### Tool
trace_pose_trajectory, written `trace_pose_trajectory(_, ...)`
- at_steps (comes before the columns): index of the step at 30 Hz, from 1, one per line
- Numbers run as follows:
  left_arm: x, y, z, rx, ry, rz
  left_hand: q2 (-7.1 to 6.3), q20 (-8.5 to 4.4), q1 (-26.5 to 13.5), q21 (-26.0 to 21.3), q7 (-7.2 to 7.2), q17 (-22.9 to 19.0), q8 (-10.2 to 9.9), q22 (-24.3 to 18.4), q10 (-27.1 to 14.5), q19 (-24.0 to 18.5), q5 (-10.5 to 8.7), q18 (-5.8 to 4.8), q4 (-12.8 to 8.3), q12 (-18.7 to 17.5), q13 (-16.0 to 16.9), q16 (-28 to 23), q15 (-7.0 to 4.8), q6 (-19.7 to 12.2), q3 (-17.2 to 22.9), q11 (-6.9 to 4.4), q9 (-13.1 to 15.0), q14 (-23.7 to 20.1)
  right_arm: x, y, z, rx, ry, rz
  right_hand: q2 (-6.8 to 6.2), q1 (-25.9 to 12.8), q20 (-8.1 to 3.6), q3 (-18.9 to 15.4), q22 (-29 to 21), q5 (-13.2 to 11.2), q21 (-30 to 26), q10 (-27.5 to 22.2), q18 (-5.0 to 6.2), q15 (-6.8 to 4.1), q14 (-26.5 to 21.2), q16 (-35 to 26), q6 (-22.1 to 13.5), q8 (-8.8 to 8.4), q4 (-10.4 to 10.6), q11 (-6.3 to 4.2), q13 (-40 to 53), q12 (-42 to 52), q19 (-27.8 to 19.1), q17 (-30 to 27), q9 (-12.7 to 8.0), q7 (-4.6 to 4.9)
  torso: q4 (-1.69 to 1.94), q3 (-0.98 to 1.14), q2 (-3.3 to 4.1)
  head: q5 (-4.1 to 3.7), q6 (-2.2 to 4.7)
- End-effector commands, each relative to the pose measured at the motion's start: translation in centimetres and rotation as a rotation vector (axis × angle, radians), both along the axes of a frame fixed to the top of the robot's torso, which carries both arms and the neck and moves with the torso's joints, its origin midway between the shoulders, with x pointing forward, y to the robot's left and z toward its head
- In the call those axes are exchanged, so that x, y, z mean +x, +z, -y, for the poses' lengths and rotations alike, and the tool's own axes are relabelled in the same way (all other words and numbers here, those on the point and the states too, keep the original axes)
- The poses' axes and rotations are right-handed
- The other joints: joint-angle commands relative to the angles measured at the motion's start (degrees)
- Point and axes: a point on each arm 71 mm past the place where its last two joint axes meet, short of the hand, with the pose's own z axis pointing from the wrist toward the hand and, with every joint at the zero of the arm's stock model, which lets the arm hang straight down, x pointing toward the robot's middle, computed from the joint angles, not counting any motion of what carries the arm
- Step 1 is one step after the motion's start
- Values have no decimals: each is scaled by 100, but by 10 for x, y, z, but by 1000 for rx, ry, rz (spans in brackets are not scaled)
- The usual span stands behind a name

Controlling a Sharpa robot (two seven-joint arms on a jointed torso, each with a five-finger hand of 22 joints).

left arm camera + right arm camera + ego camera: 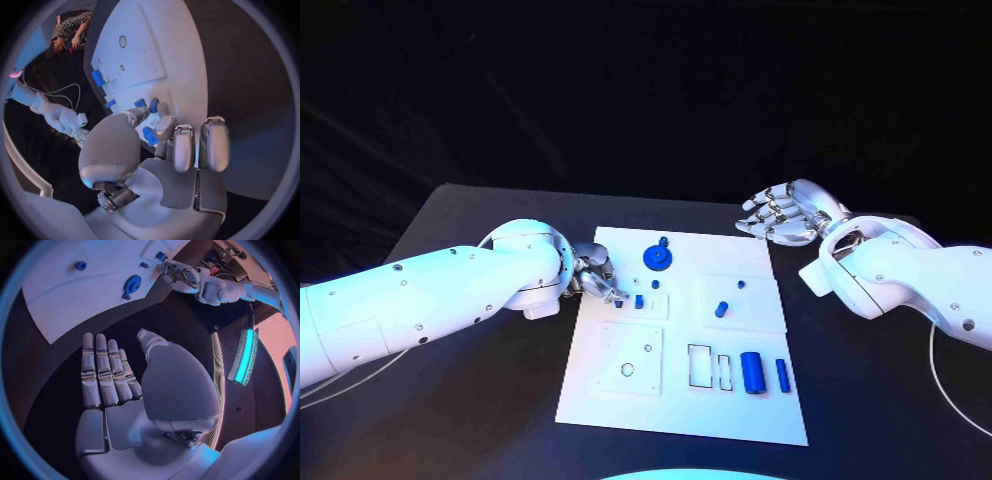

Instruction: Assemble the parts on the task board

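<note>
Two hands are showing in your head view, operator. Your left hand [593, 277] is sitting over the left edge of the task board [687, 410], fingers curling down toward a small blue part [639, 300] near the board's upper-left area. In the left wrist view, that hand [159, 150] is pinching a small blue part [150, 136] between the thumb and a finger, up above the board's white surface [156, 45]; the other fingers are lying straight beside it. More blue pieces [98, 78] are lying further along the board in that view.

Your right hand [788, 215] is hovering off the board's upper-right corner, above the black table [488, 400], touching nothing. In the right wrist view, its fingers [103, 372] are lying straight and side by side with the thumb standing apart, the palm holding nothing.

You are seeing on the board, head view:
- a round blue gear-like part [658, 259] near the top, also showing in the right wrist view [132, 285];
- a small blue peg [721, 308] in the middle square, and a tiny one [737, 283] just above it;
- a blue cylinder [753, 372] and a thinner blue bar [783, 375] lying side by side at lower right, just beside two rectangular cut-outs [710, 367].
</note>
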Motion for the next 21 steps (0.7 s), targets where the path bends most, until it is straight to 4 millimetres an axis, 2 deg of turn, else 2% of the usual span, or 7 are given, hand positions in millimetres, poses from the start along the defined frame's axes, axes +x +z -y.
trace_pose_trajectory(1,0,-1,1,2,-8,-6,-10,-11,-69,-1,23,1202,-41,208,14,9,-18,-94,25,-9,1,24,-46,23,-63,3,-4,511,-1,0,-1,-6,16,9,14,-69,29,-35,-13,-29,-26,-2,59,37,-23,-28,-48,29,5,36,-9,19,-30,-7,-8,271,-2,-1,1,0,-2)
trace_pose_trajectory(13,0,-1,1,-3,-6,-7,-85,-8,-69,-7,27,1201,-53,207,14,8,-39,-93,159,-13,11,23,-43,35,-353,7,0,511,-1,1,-1,-5,16,9,19,-75,35,-63,-44,-30,-26,-10,59,42,-33,-46,-56,35,7,40,-28,24,-41,-19,-15,275,1,-1,0,-5,-8)
trace_pose_trajectory(21,0,1,1,-36,15,7,-67,-5,-182,-10,33,1196,-77,208,11,8,-126,-92,188,-22,9,21,-39,43,-592,12,-6,509,-1,1,-1,-5,18,9,21,-77,36,-69,-51,-29,-26,-11,59,43,-36,-49,-57,37,8,41,-32,25,-43,-22,-17,275,1,-2,1,-4,-6)
